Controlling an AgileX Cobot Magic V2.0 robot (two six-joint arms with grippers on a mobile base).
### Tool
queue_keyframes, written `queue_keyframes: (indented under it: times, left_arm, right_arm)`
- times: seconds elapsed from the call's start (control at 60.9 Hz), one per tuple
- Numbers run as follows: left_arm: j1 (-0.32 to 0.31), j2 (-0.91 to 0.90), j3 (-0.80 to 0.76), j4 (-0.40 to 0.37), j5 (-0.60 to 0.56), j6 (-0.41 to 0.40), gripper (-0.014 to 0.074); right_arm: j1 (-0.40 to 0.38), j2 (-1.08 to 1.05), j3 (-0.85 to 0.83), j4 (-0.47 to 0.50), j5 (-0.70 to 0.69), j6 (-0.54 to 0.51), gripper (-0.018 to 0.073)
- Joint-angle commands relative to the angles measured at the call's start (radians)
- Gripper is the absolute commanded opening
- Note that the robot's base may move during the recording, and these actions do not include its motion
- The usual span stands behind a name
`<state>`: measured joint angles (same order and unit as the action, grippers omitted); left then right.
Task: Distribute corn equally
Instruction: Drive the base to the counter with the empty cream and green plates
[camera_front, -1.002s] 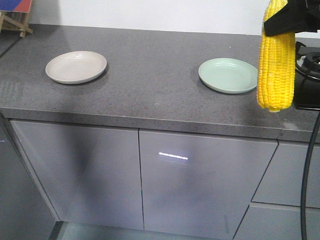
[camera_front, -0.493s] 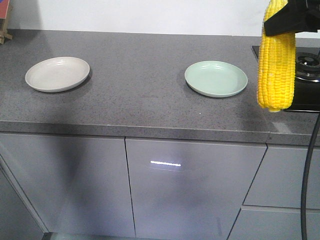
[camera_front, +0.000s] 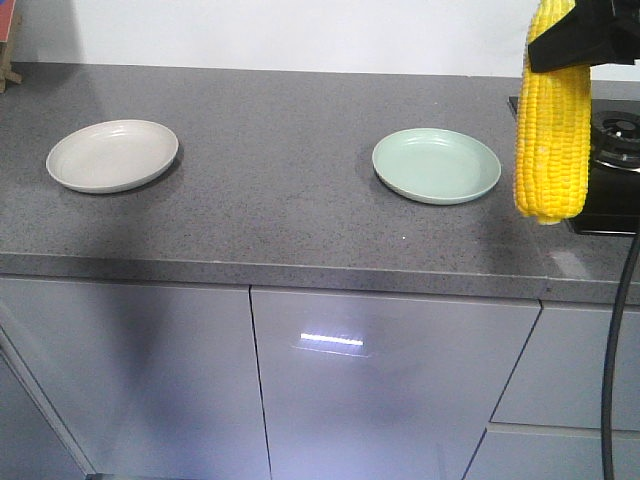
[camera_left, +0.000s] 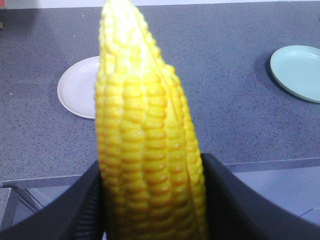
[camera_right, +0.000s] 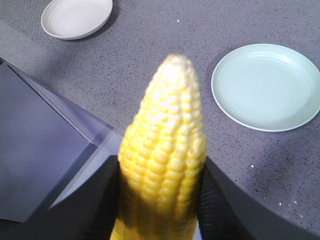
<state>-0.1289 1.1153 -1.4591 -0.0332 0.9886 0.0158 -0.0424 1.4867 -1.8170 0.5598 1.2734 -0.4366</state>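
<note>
My left gripper (camera_left: 152, 172) is shut on a yellow corn cob (camera_left: 142, 135) that points away from it towards the counter. The right gripper (camera_right: 161, 170) is shut on a second corn cob (camera_right: 165, 150), tapered tip forward. In the front view one corn cob (camera_front: 552, 130) hangs upright at the right edge, clamped near its top by black fingers (camera_front: 580, 40); this is the right arm. A white plate (camera_front: 112, 155) lies on the left of the counter and a pale green plate (camera_front: 436, 165) towards the right. Neither plate holds anything.
The grey stone counter (camera_front: 280, 200) runs across the view, with cabinet doors (camera_front: 390, 390) below its front edge. A black gas hob (camera_front: 612, 150) sits at the counter's right end behind the hanging cob. A black cable (camera_front: 615, 340) hangs at the far right.
In the front view the counter and both plates have slid left and slightly down, so the viewpoint has moved. The hanging cob and its fingers keep their place in the frame.
</note>
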Motion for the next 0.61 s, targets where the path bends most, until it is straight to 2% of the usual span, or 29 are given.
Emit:
queue_keyframes:
  times: [0.0, 0.592]
  left_arm:
    - [0.001, -0.015, -0.02, -0.007, -0.067, -0.009, 0.0055]
    - [0.001, -0.015, -0.02, -0.007, -0.065, -0.009, 0.0055]
  right_arm:
    - [-0.004, -0.035, -0.025, 0.028, 0.001, -0.007, 0.0186]
    - [-0.004, -0.035, -0.025, 0.028, 0.001, -0.007, 0.0186]
